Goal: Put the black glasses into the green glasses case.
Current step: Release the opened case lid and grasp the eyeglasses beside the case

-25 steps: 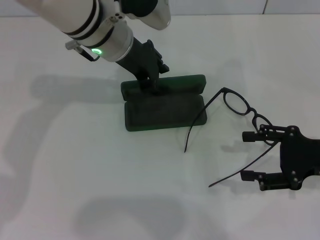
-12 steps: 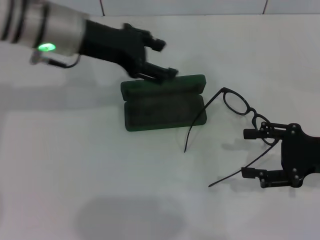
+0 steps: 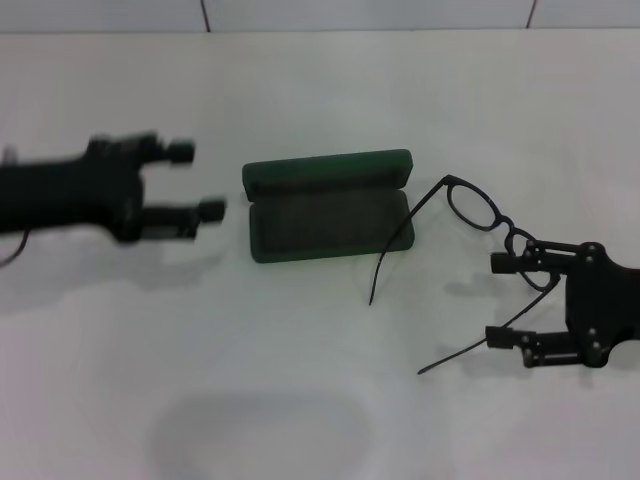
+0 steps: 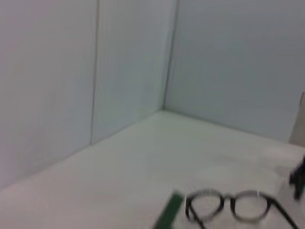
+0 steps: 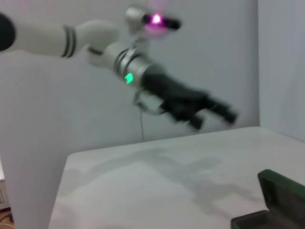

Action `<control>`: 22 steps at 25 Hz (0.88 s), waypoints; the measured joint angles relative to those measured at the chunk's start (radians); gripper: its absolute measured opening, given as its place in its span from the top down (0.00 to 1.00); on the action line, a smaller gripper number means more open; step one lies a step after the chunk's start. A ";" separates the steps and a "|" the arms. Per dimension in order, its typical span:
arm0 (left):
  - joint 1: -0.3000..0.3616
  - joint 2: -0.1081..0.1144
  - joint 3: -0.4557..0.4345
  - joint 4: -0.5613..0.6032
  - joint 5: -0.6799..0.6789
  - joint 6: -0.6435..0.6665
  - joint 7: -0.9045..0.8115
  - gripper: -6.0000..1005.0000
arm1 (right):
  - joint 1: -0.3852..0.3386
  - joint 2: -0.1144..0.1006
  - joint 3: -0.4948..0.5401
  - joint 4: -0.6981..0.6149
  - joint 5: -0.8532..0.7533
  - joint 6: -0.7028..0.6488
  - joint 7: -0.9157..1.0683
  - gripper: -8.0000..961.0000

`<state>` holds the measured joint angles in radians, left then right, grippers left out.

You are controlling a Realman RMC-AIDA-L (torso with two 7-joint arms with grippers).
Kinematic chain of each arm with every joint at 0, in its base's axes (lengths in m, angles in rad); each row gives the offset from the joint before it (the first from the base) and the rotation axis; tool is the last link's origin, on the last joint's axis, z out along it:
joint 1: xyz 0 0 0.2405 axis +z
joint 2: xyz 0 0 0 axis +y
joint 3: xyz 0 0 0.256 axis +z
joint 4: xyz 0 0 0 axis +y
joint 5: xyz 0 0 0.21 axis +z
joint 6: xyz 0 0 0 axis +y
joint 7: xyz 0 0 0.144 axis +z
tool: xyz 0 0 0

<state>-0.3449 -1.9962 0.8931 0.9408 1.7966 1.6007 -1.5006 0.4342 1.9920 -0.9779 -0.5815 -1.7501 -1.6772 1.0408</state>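
Black glasses between green glasses case and spread right gripper.

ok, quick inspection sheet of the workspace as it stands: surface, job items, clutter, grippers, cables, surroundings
Surface: white table, bare apart from the job's things.
Green glasses case: open, lid up at the far side, dark lining showing, nothing inside.
Black glasses: on the table to the robot's right of the case, temple arms unfolded; one temple crosses the case's right end.
Clutter: nothing seen.
Left gripper: open, to the left of the case, clear of it, holding nothing.
Right gripper: open, at the near lens end of the glasses, one temple beneath it, not closed on them.
Cables: thin dark cable by the left arm at the picture edge.
Surroundings: plain pale walls behind the table.
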 joint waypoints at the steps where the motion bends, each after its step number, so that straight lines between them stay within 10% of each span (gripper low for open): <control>1: 0.033 -0.002 0.002 0.000 0.002 0.006 0.014 0.11 | 0.000 0.000 0.007 0.000 0.000 0.000 0.001 0.18; 9: 0.175 -0.006 0.002 -0.002 0.065 0.075 0.108 0.11 | -0.003 -0.008 0.069 -0.081 0.000 -0.001 0.161 0.18; 22: 0.157 -0.023 -0.015 -0.143 0.131 0.087 0.248 0.11 | 0.190 -0.094 0.069 -0.411 -0.313 0.016 0.983 0.18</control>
<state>-0.1875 -2.0187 0.8781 0.7978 1.9273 1.6873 -1.2529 0.6239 1.8978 -0.9087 -0.9924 -2.0630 -1.6607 2.0236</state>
